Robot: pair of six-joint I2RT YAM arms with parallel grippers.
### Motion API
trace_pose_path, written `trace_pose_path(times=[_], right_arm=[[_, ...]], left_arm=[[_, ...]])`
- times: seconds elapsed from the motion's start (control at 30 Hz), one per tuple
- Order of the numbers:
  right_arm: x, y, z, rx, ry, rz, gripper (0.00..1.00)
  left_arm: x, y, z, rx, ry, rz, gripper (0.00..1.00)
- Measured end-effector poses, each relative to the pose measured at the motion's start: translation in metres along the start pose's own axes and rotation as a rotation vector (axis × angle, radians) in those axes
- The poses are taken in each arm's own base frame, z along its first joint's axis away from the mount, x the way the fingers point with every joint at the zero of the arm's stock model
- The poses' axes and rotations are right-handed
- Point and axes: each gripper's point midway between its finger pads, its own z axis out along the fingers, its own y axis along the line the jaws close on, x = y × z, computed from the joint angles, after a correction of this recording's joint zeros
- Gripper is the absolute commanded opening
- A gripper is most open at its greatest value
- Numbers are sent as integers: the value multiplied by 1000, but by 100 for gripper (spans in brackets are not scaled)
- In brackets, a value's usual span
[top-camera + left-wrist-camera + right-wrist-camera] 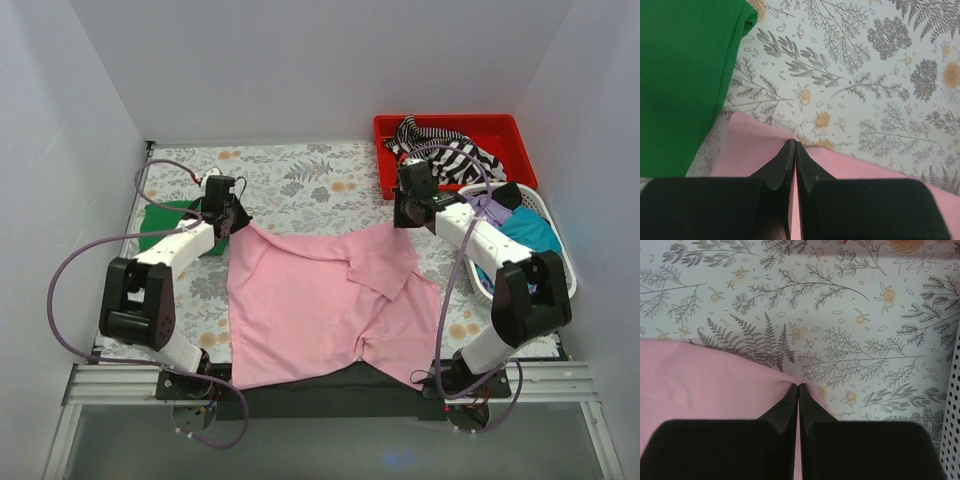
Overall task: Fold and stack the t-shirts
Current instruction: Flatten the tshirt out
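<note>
The flower-patterned tabletop (300,180) carries the large pink t-shirt (310,310), spread across its middle with the near hem draped over the front edge. That overhang could drag the whole shirt off if either hold fails. A sleeve lies doubled over on its right half, and a fold made now would likely trap that crease. The green t-shirt (165,228) lies just beside the pink one's far left corner, so a sideways sweep may snag it. The left gripper (795,145) and right gripper (798,387) are each clamped on a thin bite of the pink far edge. Such slim pinches could slip, and uneven lifting could skew the fold.
</note>
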Motion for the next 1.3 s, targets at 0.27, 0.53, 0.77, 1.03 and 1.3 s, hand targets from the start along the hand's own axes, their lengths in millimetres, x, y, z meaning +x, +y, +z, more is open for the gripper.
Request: trace_pose_path(times=[0.27, 0.53, 0.77, 1.03, 1.3], right_arm=[[-11, -28, 66, 6, 109, 91, 22], [-5, -47, 92, 24, 175, 117, 60], [-30, -28, 37, -113, 65, 90, 63], [22, -2, -5, -295, 121, 81, 62], [99, 31, -16, -449, 325, 53, 62]], left_arm=[[-7, 10, 63, -54, 26, 7, 0], [-13, 9, 97, -62, 46, 36, 34], [-27, -11, 71, 24, 33, 22, 45], [-21, -49, -11, 290, 52, -14, 47], [71, -16, -48, 300, 242, -82, 48]])
